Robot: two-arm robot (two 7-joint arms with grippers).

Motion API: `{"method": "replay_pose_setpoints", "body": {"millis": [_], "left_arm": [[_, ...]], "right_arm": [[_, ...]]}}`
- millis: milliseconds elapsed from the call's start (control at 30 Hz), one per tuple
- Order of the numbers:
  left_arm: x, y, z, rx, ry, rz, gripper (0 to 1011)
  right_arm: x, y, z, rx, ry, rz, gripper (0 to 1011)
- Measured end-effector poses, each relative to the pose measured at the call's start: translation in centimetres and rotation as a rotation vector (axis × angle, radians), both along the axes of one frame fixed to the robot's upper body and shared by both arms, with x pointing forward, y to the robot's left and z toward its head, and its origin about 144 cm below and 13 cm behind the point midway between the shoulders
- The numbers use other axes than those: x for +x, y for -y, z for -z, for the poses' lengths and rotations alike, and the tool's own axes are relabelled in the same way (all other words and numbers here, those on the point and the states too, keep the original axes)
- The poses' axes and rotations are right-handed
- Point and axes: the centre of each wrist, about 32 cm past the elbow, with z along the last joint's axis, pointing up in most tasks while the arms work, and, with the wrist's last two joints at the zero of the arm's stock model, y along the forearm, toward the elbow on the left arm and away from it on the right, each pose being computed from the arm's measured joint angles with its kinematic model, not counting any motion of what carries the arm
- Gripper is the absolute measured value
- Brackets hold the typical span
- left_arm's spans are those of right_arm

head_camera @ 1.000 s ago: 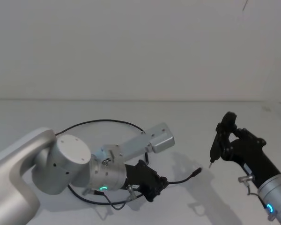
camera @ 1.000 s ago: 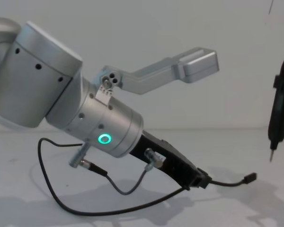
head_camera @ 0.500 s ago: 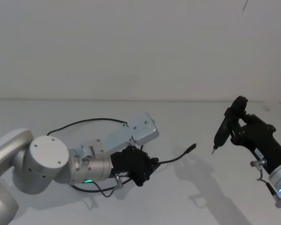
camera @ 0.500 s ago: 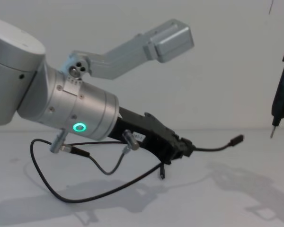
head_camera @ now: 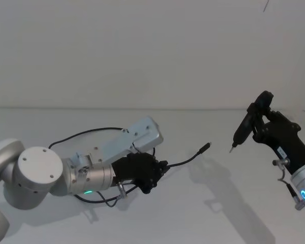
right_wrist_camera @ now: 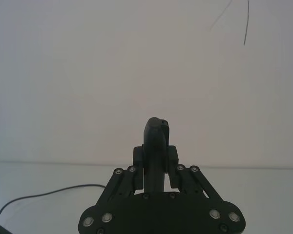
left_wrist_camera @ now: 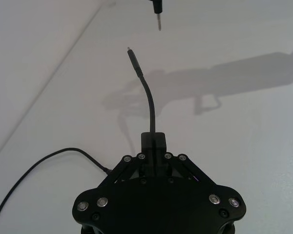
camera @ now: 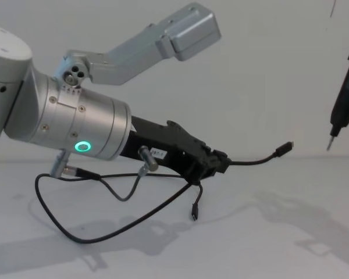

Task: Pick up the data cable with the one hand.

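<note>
White table (head_camera: 203,218); left gripper (head_camera: 160,168), near left, pinches the data cable (head_camera: 188,159); right gripper (head_camera: 258,122), at right, clamps a slim tool (head_camera: 240,134).

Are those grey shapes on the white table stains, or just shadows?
Just shadows. Left wrist view: a long grey one crosses the table beyond the cable. Head view: soft patches lie between the left pincer and the right pincer, which holds a slim tool. Chest view: a blurred band lies under the cable's loop.
</note>
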Motion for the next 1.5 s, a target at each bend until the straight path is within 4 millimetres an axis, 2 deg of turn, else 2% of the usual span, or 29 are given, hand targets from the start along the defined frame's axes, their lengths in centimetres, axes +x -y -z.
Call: {"method": "replay_pose_setpoints", "body": {"millis": [533,1500], "left_arm": [[-0.1,-0.4,-0.1,-0.011,0.023,0.0,36],[-0.1,-0.6,-0.1,-0.016,0.032,0.0,36]], "right_arm": [[2.1,-0.5,-0.2,0.047,0.027,-0.056,279],[3.7,-0.9,-0.4,0.058,0.033,-0.122,279]]}}
